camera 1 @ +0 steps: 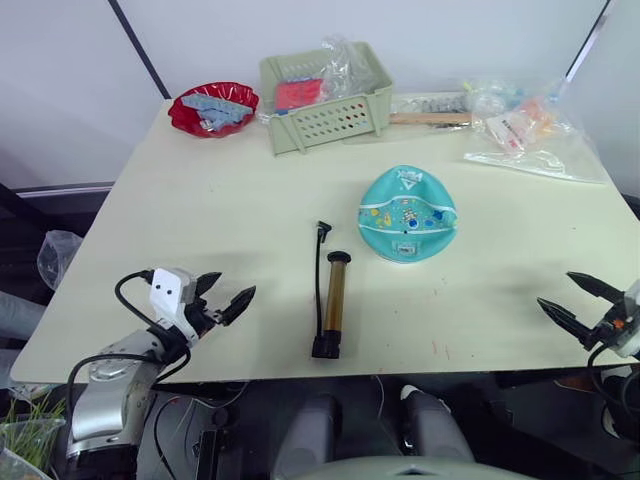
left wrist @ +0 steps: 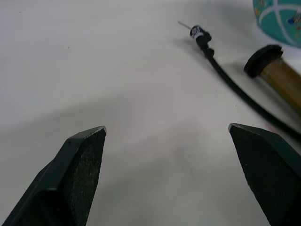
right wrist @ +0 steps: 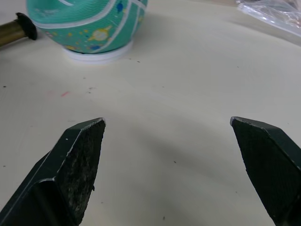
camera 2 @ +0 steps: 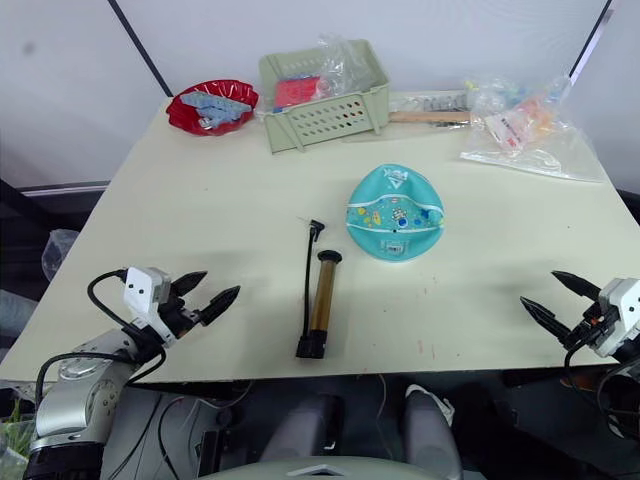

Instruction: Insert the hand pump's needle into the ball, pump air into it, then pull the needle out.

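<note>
The left tool [camera 1: 226, 295] has two black, pointed, wedge-shaped fingers [left wrist: 77, 174] with finely textured inner pads. Behind it sits a white boxy block, looped by black cables, on a silver-grey metal forearm. The right tool [camera 1: 578, 300] has matching black fingers and a white housing behind them.

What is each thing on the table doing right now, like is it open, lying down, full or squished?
ball: squished, sagging, sitting on the table, no needle in it.
hand pump: lying flat, nobody holding it.
needle: resting on the table, pointing away from the ball.
green basket: upright, holding stuff.
red bowl: upright, blue bits inside.
left gripper: open, holding nothing.
right gripper: open, holding nothing.
</note>
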You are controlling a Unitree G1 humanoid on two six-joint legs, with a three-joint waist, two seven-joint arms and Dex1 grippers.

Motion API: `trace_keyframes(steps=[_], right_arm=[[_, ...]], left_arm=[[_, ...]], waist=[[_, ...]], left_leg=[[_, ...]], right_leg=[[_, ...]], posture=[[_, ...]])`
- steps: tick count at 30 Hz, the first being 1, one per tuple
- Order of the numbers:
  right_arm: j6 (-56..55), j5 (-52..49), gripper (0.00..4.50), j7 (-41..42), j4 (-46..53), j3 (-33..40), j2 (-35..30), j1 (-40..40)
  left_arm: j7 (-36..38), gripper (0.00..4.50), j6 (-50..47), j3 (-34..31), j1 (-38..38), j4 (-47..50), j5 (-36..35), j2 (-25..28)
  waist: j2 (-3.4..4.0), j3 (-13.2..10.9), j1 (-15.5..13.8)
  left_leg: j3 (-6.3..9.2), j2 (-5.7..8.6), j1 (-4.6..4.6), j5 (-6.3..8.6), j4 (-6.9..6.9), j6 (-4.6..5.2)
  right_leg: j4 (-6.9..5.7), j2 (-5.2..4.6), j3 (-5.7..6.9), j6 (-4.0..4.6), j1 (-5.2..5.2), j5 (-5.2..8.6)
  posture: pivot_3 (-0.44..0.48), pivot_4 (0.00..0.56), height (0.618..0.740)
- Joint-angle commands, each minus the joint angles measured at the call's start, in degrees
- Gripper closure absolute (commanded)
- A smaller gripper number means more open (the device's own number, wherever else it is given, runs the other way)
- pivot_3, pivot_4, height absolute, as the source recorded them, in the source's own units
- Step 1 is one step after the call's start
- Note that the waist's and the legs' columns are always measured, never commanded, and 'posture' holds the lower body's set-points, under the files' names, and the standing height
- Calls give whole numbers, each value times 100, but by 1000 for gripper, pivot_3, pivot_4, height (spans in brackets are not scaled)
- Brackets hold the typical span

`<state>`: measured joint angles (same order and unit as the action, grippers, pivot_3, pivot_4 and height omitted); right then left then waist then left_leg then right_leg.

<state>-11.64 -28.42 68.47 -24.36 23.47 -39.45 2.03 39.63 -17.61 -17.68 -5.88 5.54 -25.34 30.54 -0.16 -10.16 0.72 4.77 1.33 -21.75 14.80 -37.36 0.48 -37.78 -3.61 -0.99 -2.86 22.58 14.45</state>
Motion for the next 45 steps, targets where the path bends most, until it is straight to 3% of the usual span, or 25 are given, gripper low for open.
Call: trace_keyframes(steps=[1, 5, 16, 22, 45], right_arm=[[107, -220, 34, 328, 594, -21, -100, 50], [392, -385, 34, 530, 1071, -60, -151, 71], [1157, -881, 34, 775, 2325, -120, -117, 256], [1453, -1108, 34, 891, 2854, -191, -153, 281], [1296, -1042, 34, 879, 2720, -137, -52, 180]], left_arm=[[-625, 67, -638, 114, 202, 872, -134, -136], [-1255, 67, -1167, 362, 490, 1204, -357, -710], [-2500, 67, -1461, 1073, 1050, 1040, 386, -1594], [-3365, 67, -1675, 1591, 1490, 580, 1273, -1939], [-3421, 67, -2155, 2150, 2746, -1012, 2050, -2193]], waist=[[-2, 0, -5], [-2, 1, -8], [-10, -2, -15], [-22, -2, -29], [-33, -8, -50]], left_leg=[[0, 0, -1, 0, -2, 0], [-2, 2, 1, 0, -6, 0], [1, 5, -2, -1, -8, -1], [3, 10, -3, -1, -9, -1], [7, 16, -8, -2, -10, -2]], right_leg=[[-2, 0, 0, -3, 0, -2], [-5, 1, -5, -8, -1, -5], [-5, 8, -6, -10, 0, -6], [-4, 12, -5, -13, -1, -7], [-5, 10, -2, -16, 1, -9]], posture=[[0, 150, 740], [0, 150, 740], [0, 150, 740], [0, 150, 740], [0, 150, 740]])
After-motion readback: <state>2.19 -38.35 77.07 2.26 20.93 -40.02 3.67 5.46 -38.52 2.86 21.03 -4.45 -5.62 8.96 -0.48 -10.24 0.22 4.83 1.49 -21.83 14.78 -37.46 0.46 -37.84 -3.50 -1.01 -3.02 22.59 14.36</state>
